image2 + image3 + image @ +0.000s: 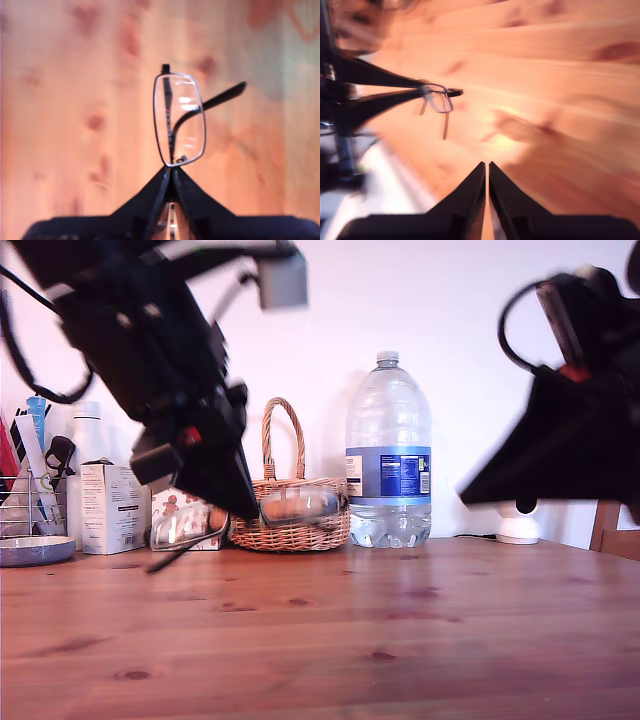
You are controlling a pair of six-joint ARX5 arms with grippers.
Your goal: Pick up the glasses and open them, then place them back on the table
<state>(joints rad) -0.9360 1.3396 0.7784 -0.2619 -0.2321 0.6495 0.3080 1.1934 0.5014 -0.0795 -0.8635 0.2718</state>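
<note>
While the glasses [250, 515] are being held up in the air above the desk [400, 640], they are being gripped at one end of the frame by my first claw [171, 172], whose two fingers are clenched tight on it. In the exterior view the glasses are hanging well short of the desk's far edge, in front of the basket [290, 515]. Their long axis is being pointed straight away from my first claw, and one temple arm is being swung partly out while the other one cannot be made out clearly. My second claw [486, 167] is being kept closed on nothing, well apart from the glasses, which lie off to its side and ahead. So my first claw is the nearer one, and the free end is being left for my second claw. One pair of glasses, one basket, one big water bottle [388, 455] and two claws are being counted.
</note>
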